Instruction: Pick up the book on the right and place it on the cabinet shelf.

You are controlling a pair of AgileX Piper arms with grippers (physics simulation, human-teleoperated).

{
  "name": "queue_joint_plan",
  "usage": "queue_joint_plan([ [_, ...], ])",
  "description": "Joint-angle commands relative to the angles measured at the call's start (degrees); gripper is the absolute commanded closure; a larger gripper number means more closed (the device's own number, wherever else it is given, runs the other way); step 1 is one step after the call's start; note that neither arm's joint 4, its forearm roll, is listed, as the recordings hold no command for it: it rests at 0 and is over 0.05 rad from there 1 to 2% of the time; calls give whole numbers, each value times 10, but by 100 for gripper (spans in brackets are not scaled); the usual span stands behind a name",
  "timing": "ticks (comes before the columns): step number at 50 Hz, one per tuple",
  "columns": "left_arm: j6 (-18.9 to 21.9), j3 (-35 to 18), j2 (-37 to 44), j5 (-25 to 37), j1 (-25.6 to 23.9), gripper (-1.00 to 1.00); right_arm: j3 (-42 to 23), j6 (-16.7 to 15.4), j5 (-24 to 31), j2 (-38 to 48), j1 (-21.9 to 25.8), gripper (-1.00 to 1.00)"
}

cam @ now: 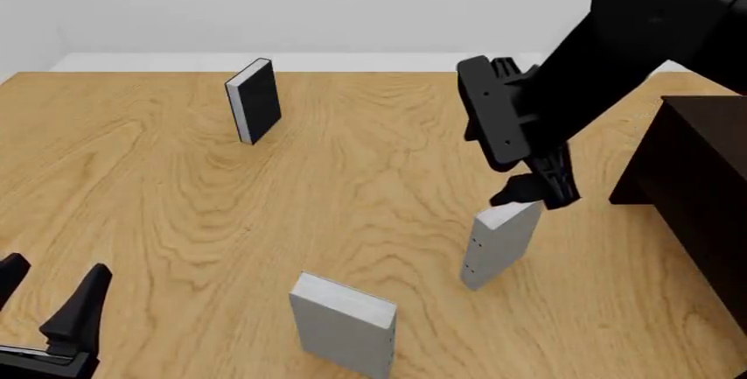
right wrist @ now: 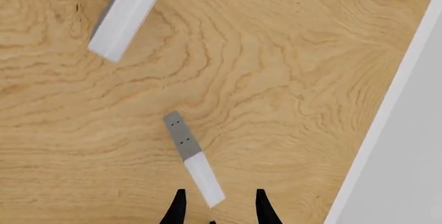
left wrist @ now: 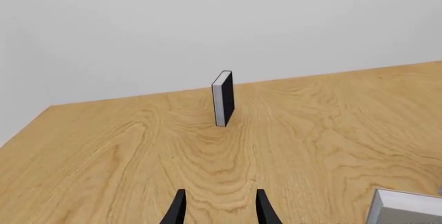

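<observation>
Book [cam: 499, 248] tilted, right end effector [cam: 534, 193] straddling top

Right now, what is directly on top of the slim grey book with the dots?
The right claw is at the top edge of the tilted book, one finger on each side. Whether the fingers press it cannot be seen; nothing else lies on it.

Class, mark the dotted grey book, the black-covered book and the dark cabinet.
dotted grey book [cam: 499, 248], front view, narrow dotted face.
black-covered book [cam: 261, 97], front view, black cover.
dark cabinet [cam: 701, 178], front view, side wall.
</observation>
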Motion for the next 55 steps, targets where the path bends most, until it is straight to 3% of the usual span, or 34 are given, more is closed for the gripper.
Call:
queue_joint_plan([
  [1,1,1,2,0,-2,-100,7,4,-14,15,0,-100],
  [43,3,3,9,-2,-4,-100,66,37,-60,53,-10,-100],
  [46,3,3,9,-2,-4,-100,78,24,-67,53,-21,-100],
  [47,3,3,9,-1,-4,-100,97,-9,-75,49,-44,-100],
  [48,3,3,9,-1,-4,-100,108,-21,-75,46,-49,-100],
  [50,3,3,9,-1,-4,-100,98,4,-75,49,-33,-100],
  [52,3,3,9,0,-4,-100,106,-11,-84,50,-45,-100],
  [53,3,3,9,0,-4,-100,122,-40,-85,45,-64,-100],
  [55,3,3,8,2,-5,-100,114,-23,-85,49,-53,-100],
])
